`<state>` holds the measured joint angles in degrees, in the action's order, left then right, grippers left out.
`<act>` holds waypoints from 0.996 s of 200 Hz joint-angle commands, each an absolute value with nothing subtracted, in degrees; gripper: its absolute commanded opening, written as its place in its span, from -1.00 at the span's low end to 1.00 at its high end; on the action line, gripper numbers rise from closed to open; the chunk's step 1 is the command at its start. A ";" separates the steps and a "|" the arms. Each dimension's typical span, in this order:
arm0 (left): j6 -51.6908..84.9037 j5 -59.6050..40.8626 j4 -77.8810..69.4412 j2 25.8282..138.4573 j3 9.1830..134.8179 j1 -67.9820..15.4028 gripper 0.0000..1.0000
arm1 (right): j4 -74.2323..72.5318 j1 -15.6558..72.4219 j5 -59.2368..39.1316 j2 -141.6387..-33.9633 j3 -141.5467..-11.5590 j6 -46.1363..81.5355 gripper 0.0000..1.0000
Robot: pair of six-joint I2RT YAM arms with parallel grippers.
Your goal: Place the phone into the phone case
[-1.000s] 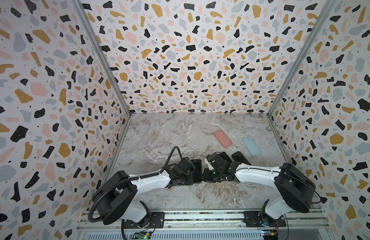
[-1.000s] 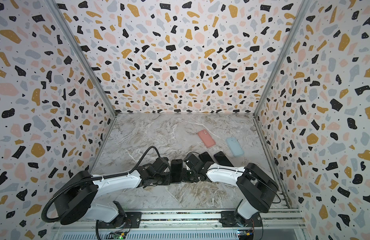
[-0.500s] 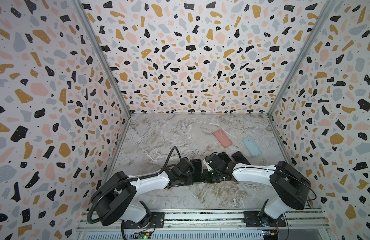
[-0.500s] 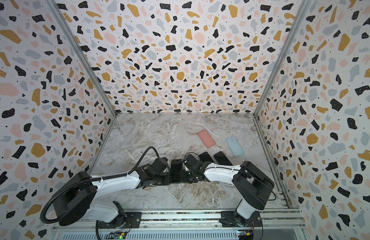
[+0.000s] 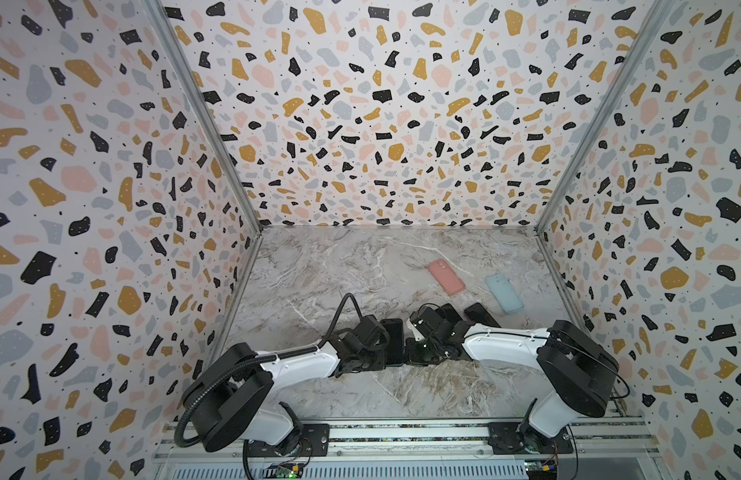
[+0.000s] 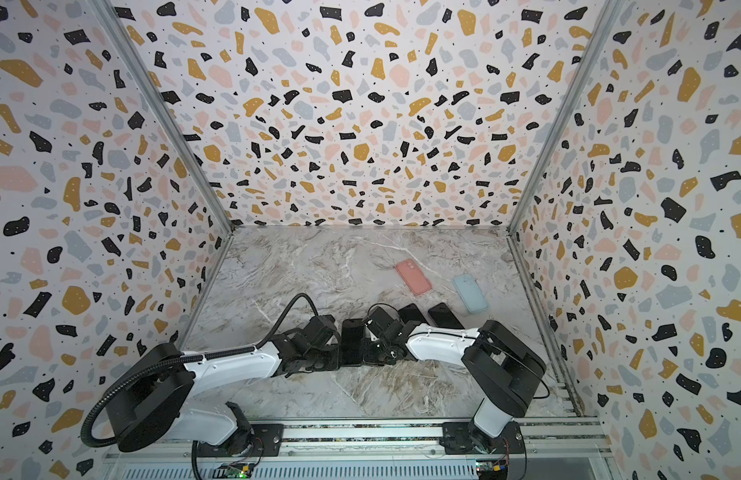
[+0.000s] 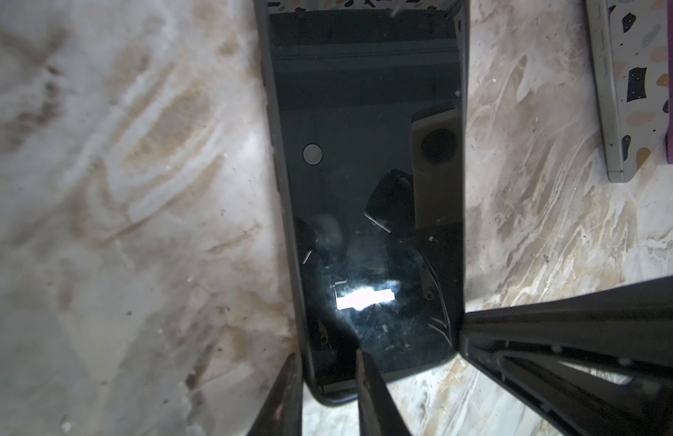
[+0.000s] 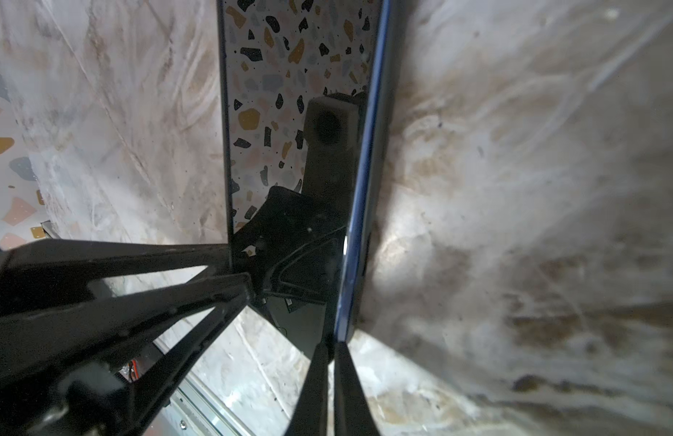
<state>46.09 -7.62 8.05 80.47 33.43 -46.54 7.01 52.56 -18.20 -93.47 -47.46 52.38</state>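
Left wrist view: the left jaws stand slightly apart astride the near left corner of the phone; whether they pinch it cannot be told. The phone lies flat at the near middle of the worktop. The right jaws are together, tips at the phone's near right corner. Right of them lie a second phone and a third phone, then a pink case and a blue case farther back.
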 commanded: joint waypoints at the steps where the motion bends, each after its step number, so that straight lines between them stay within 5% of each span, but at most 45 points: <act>1: 46.81 -11.08 3.78 79.70 32.30 -46.64 -0.45 | 4.75 53.83 -20.60 -95.62 -49.39 51.61 -0.88; 72: 48.73 -14.29 -1.30 78.97 30.26 -46.69 -0.26 | 2.46 54.05 -24.09 -99.22 -49.72 51.93 -0.89; 199: 50.28 -16.79 -5.57 78.84 28.74 -46.74 -0.37 | -0.45 53.78 -27.76 -103.40 -49.39 52.52 -0.89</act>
